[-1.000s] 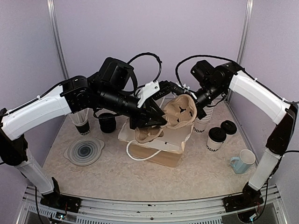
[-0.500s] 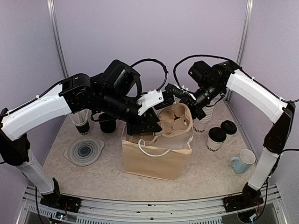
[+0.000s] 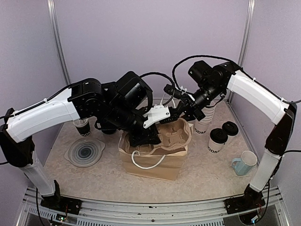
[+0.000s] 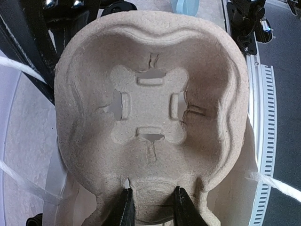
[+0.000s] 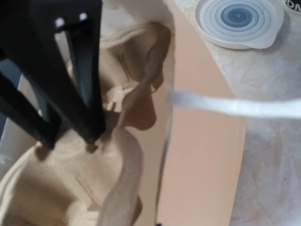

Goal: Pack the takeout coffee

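Speckled table (image 3: 202, 176) carries a brown paper bag (image 3: 155, 165), with a pulp cup carrier (image 3: 175, 134) at its open mouth. Your left gripper (image 4: 153, 209) is pinched tight on the carrier's middle bridge. Your right gripper (image 5: 70, 139) (fingertips against the carrier) I cannot judge how wide. Both takeout coffee cups (image 3: 218, 141) stand on the table, right of the bag.

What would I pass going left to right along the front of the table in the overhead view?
Grey ringed plate → brown paper bag with a pulp cup carrier at its mouth → front lidded coffee cup → light blue mug.
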{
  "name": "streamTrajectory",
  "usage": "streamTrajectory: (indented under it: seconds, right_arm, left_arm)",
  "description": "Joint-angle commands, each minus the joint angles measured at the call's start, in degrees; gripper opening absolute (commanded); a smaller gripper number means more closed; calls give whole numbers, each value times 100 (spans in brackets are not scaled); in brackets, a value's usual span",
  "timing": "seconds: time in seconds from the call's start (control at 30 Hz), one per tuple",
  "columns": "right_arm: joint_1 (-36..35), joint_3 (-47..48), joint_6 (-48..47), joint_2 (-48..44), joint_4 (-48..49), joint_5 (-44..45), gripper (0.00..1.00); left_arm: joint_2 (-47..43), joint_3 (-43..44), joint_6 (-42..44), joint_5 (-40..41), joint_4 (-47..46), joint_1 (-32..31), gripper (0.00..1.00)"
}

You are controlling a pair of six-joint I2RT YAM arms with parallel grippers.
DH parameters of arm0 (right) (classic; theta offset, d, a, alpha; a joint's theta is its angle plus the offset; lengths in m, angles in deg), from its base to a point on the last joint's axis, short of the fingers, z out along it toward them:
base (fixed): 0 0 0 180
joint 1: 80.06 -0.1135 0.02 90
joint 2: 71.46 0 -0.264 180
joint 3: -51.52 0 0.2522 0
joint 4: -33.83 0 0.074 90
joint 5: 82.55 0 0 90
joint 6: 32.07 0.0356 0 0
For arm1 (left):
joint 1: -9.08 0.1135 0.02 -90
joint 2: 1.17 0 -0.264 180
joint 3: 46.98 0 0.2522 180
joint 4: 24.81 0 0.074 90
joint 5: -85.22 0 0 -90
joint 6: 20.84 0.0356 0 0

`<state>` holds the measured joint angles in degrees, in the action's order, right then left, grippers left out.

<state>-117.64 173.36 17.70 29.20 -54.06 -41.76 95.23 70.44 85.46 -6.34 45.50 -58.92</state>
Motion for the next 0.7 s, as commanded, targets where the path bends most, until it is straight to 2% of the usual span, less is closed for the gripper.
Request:
streamTrajectory:
  seconds: [0.0, 0.17, 0.2, 0.27, 0.43, 0.53, 0.67]
  right_arm:
    - [-64, 137, 79, -58, 102, 61, 0]
    - [-64, 113, 51, -104, 92, 56, 0]
    - [-64, 124, 60, -108, 95, 60, 4]
    - [-65, 170, 73, -129, 72, 69, 20]
    - [77, 350, 83, -340, 34, 42, 44]
    - [270, 354, 78, -511, 16, -27, 51]
    - [508, 107, 106, -754, 108, -56, 53]
  left_arm:
    - [74, 159, -320, 138, 479, -46, 24]
    - [74, 155, -474, 121, 482, -39, 23]
    - [93, 163, -484, 107, 510, -38, 24]
    - [143, 168, -503, 82, 600, -37, 24]
    - [241, 85, -575, 18, 643, -33, 24]
    - [280, 85, -683, 1, 682, -28, 24]
    - [305, 97, -944, 11, 746, -3, 24]
